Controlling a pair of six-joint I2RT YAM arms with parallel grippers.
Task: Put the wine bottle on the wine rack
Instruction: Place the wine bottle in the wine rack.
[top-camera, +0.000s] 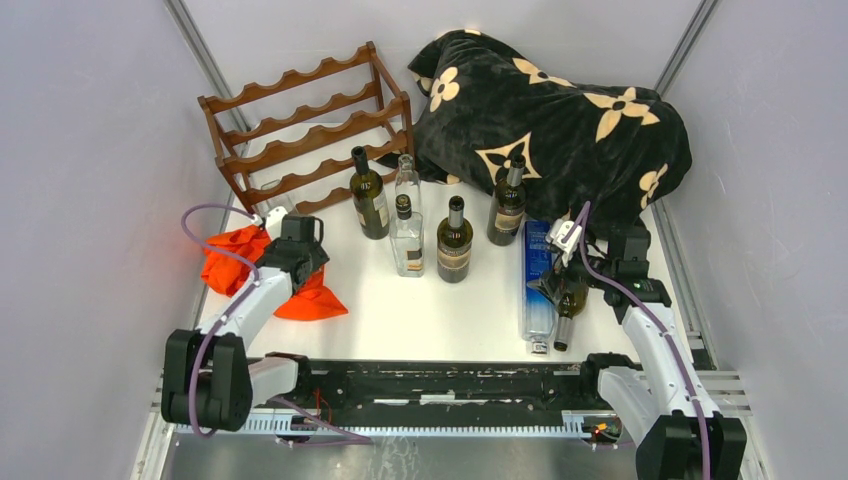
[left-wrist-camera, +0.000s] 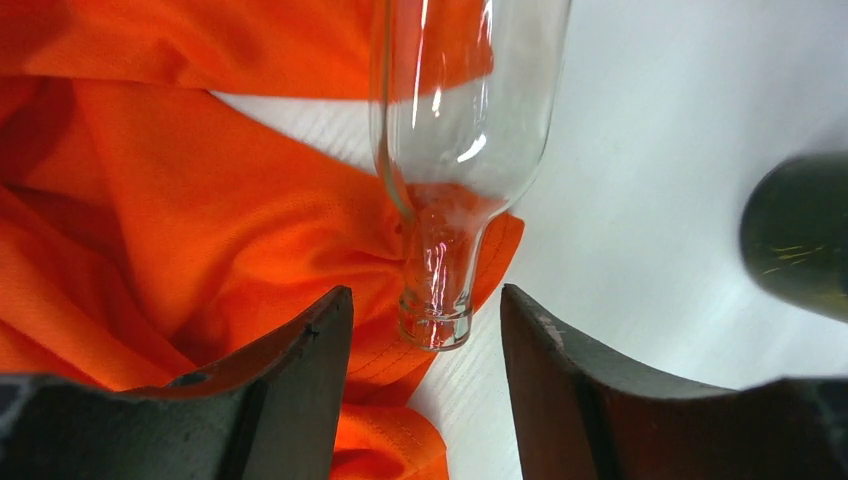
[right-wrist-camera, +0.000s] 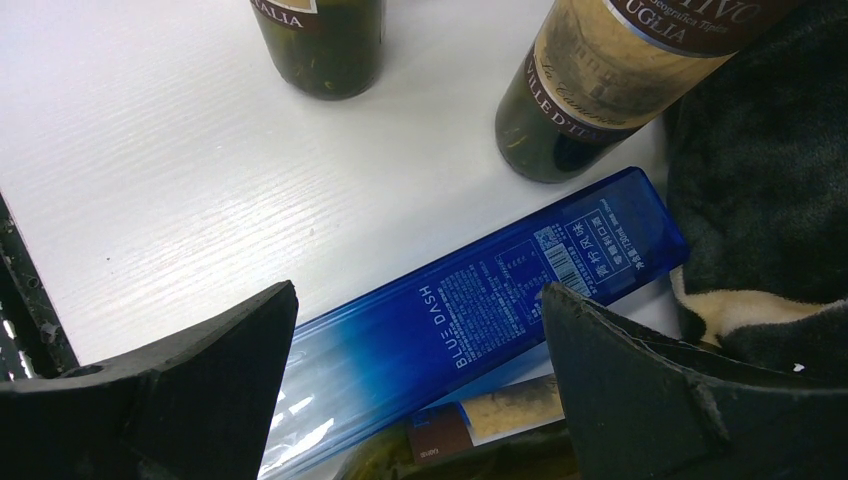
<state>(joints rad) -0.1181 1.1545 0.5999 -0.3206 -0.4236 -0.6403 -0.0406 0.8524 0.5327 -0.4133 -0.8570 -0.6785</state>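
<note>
The dark reddish-brown wine rack (top-camera: 305, 130) stands at the back left with nothing on its wavy rails. A clear glass wine bottle (left-wrist-camera: 460, 110) lies on an orange cloth (left-wrist-camera: 200, 230), its mouth pointing at my left gripper (left-wrist-camera: 425, 300). That gripper is open, and the bottle's neck sits just ahead of the fingertips with a gap on each side. My left gripper (top-camera: 295, 245) hides this bottle in the top view. My right gripper (right-wrist-camera: 420, 330) hangs wide open over a blue bottle (right-wrist-camera: 500, 310) and a dark green bottle (right-wrist-camera: 470, 440), both lying flat.
Several bottles stand mid-table: a dark green one (top-camera: 369, 195), two clear ones (top-camera: 406, 240), and two more dark ones (top-camera: 454, 243). A black flower-patterned blanket (top-camera: 560, 120) is heaped at the back right. The orange cloth (top-camera: 235, 255) lies under my left arm.
</note>
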